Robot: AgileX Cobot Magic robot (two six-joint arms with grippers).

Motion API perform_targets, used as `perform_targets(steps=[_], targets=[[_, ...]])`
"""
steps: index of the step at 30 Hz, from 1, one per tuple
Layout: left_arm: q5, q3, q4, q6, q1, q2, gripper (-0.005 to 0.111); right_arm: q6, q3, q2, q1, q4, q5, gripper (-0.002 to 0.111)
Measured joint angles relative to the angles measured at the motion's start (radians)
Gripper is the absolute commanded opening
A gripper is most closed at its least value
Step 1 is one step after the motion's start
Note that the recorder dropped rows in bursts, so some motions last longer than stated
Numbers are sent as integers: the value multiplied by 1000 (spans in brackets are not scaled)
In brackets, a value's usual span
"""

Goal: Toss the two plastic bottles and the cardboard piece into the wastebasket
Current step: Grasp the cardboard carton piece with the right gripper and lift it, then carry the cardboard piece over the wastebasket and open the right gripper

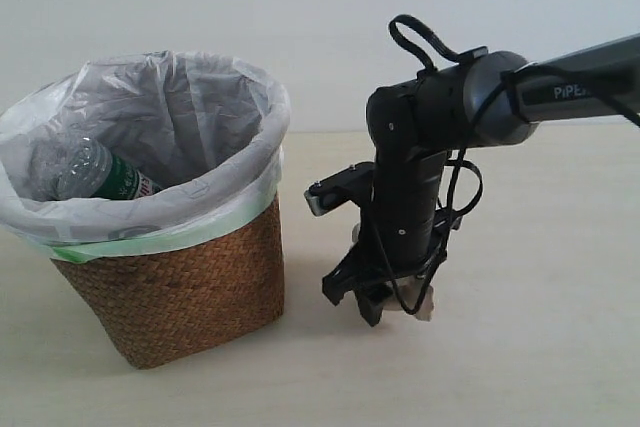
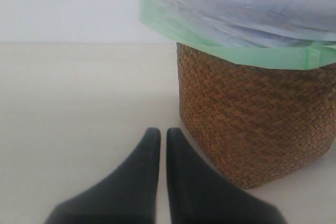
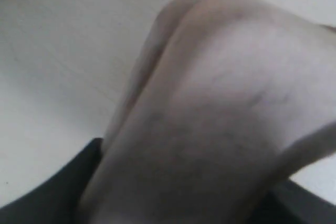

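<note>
Down at the table (image 1: 540, 347), just right of the basket (image 1: 170, 297), the right gripper (image 1: 385, 302) points straight down with the cardboard (image 1: 427, 305) peeking out beside its fingers. The basket's rim stands well above that gripper and to its left in the exterior view, so I'd judge the cardboard has to go up and over.

The right wrist view, blurred, is filled by the cardboard with dark fingers on either side that look clamped on it. Only the exterior view shows the green bottle (image 1: 105, 177) lying inside the bag (image 1: 200, 107). The red bottle shows nowhere.

The left gripper (image 2: 159, 140) appears in its own view alone, raised near the basket's wicker wall, fingers nearly together and empty.
</note>
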Motion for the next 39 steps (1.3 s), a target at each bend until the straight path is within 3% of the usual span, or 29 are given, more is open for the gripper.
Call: perform_targets(steps=[2, 14, 30, 39], targets=[[0, 0, 0, 0, 0, 0, 4, 0, 0, 0, 0, -9, 0, 0], [0, 0, 0, 0, 0, 0, 4, 4, 0, -44, 0, -48, 6, 0], [0, 0, 0, 0, 0, 0, 4, 503, 0, -403, 0, -702, 193, 0], [0, 0, 0, 0, 0, 0, 4, 582, 0, -510, 0, -815, 197, 0]])
